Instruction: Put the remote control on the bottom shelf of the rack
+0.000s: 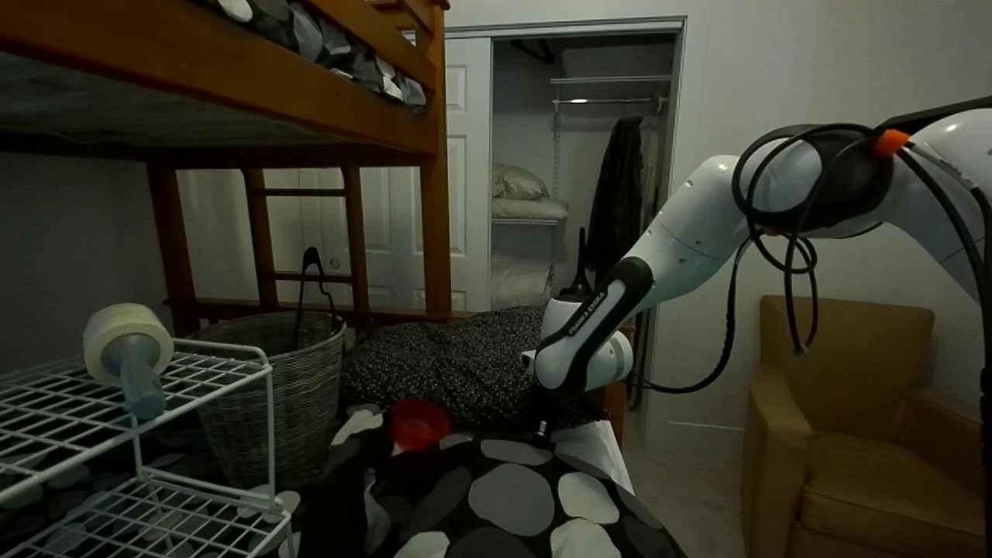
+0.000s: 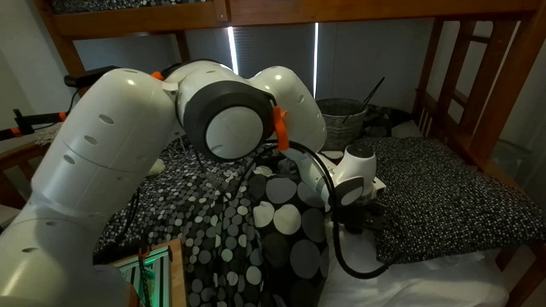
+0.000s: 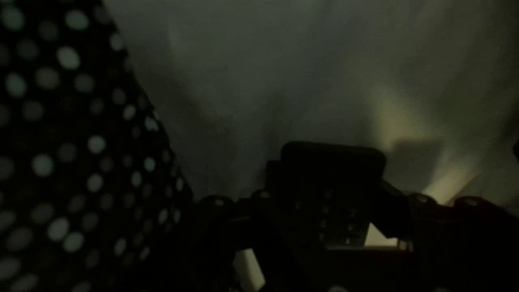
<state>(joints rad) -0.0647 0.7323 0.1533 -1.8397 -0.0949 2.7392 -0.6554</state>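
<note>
1. apparently, the gripper (image 3: 333, 192) is clamped on the remote control (image 3: 334, 174), over the white sheet (image 3: 263, 81).
2. done: the grasp, by appearance.
3. left: carriage to the rack (image 1: 138, 449), well apart, and placement at its bottom.

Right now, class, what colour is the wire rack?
The wire rack is white; it shows best in an exterior view.

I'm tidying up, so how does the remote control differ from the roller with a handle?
The remote control is dark; the roller is pale with a bluish handle. The remote control shows a rectangular face with markings; the roller is cylindrical. The remote control sits in the gripper; the roller lies on the rack's upper shelf. Neither rests on the lower shelf.
</note>
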